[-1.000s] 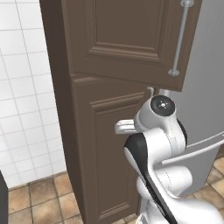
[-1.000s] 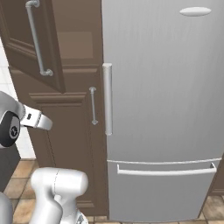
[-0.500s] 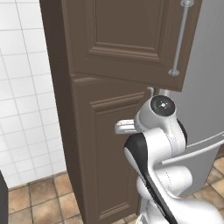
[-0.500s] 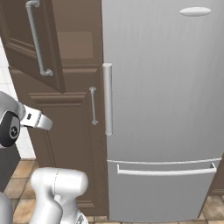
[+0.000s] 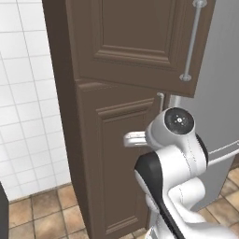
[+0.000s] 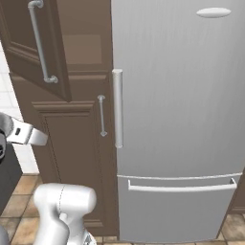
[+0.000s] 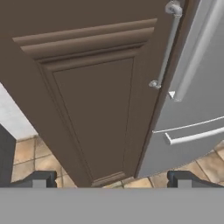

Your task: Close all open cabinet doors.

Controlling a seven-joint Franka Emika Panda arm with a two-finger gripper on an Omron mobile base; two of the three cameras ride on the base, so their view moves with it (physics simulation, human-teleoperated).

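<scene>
Only the arm has moved slightly since the earlier frames: doors and cameras hold the same positions across both base views.

Left base view: the upper cabinet door (image 5: 135,42), dark brown with raised panel moulding, stands swung out from the tall cabinet, its free edge overlapping the grey refrigerator (image 5: 224,93). A long vertical silver bar handle (image 5: 192,39) runs along that edge. Below it the lower cabinet door (image 5: 116,163) lies flush with the cabinet front, closed. The white arm (image 5: 175,158) rises in front of the lower door. White wall tiles (image 5: 28,116) lie to the left, and brown floor tiles (image 5: 42,210) run along the bottom.

Right base view: the upper cabinet door (image 6: 33,45) projects toward the camera at upper left, clearly ajar, with its handle (image 6: 40,43) on the near face. The lower cabinet door (image 6: 72,162) sits shut, just beside the refrigerator (image 6: 177,105); its short vertical handle (image 6: 101,116) stands next to the refrigerator's longer grey handle (image 6: 117,107).

Hand view: the gripper (image 7: 112,179) faces the lower cabinet door (image 7: 92,109) without touching it. Its two dark fingertips (image 7: 39,178) are spread wide, at opposite sides of the lower edge, with nothing between them. The door's handle (image 7: 166,48) appears at upper right, the refrigerator (image 7: 192,109) beyond it.
</scene>
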